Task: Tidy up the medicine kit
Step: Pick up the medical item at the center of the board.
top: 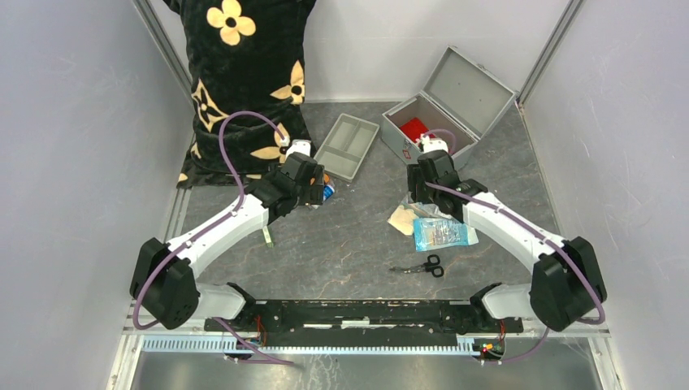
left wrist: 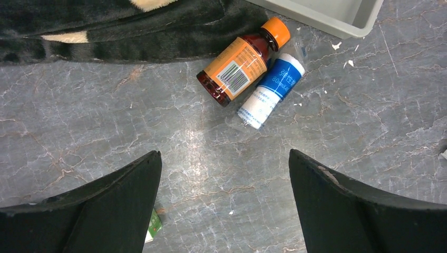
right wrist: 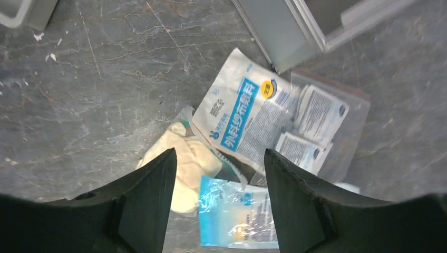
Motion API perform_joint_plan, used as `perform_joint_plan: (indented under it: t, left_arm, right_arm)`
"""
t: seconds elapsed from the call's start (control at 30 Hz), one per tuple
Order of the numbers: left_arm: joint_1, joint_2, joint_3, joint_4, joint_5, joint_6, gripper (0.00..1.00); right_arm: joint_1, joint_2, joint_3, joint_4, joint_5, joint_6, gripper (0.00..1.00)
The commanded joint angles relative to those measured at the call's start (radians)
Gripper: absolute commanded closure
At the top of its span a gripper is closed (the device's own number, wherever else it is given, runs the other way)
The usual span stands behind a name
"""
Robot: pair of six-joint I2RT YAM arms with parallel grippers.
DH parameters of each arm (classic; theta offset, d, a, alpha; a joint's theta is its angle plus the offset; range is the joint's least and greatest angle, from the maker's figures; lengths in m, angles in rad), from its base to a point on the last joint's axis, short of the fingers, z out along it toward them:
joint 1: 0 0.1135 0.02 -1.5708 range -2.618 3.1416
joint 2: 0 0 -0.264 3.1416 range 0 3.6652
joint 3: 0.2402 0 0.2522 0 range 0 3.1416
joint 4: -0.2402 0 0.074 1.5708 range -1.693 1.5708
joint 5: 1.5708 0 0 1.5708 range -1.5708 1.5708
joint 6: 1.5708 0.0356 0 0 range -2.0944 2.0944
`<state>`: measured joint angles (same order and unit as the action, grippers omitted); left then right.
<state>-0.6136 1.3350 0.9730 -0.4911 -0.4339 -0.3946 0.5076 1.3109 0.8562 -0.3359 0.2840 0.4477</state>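
Left wrist only: orange-cap btl [left wrist: 238,66] barcode [left wrist: 232,77]

The top external camera looks down from above and behind the arm bases [top: 213,301], taking in the whole table [top: 341,244]. The left wrist camera faces down at a slant, close over a syrup bottle [left wrist: 240,66] at mid-left. The right wrist camera hangs equally close over packets [right wrist: 248,116] beside the metal case [right wrist: 284,31]. The top view holds both patches.

The tray [top: 347,146] lies left of the case [top: 443,106], both far. The packets [top: 439,231] lie nearer than the case, the scissors [top: 422,265] nearer still. The bottle [left wrist: 240,62] touches the roll [left wrist: 271,90], just nearer than the tray.
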Motion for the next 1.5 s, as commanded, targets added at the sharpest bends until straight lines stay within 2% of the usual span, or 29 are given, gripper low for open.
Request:
perform_joint_plan:
  t: [0.0,0.1,0.2,0.3,0.5,0.6,0.87,0.93,1.1,1.3,1.47]
  left_arm:
    - [0.002,-0.042,0.037,0.03,0.001,0.076,0.04]
    - [0.003,-0.044,0.035,0.024,0.001,0.08,0.04]
    - [0.003,-0.048,0.035,0.026,-0.001,0.08,0.05]
    - [0.003,-0.048,0.029,0.029,0.005,0.079,0.04]
    - [0.003,-0.046,0.03,0.029,0.003,0.08,0.04]
    - [0.003,-0.045,0.029,0.029,0.006,0.08,0.05]
    - [0.003,-0.041,0.03,0.029,0.004,0.082,0.04]
    - [0.003,-0.04,0.03,0.029,0.003,0.083,0.05]
    - [0.003,-0.037,0.032,0.028,0.001,0.085,0.05]
    - [0.003,-0.043,0.03,0.029,-0.011,0.083,0.04]
    - [0.003,-0.045,0.03,0.029,-0.018,0.081,0.05]
  right_arm:
    - [0.001,0.095,0.166,-0.145,-0.007,-0.369,0.32]
    - [0.0,0.158,0.204,-0.153,-0.109,-0.508,0.32]
    - [0.001,0.244,0.261,-0.188,-0.149,-0.575,0.33]
    - [0.001,0.328,0.319,-0.245,-0.157,-0.626,0.36]
    - [0.001,0.38,0.328,-0.263,-0.184,-0.656,0.39]
    - [0.002,0.41,0.335,-0.276,-0.166,-0.652,0.44]
    - [0.002,0.437,0.324,-0.272,-0.159,-0.64,0.67]
    - [0.001,0.435,0.326,-0.265,-0.152,-0.635,0.74]
    - [0.001,0.403,0.339,-0.237,-0.194,-0.627,0.99]
    - [0.0,0.282,0.386,-0.165,-0.344,-0.601,1.0]
    - [-0.007,0.197,0.434,-0.099,-0.358,-0.572,1.0]
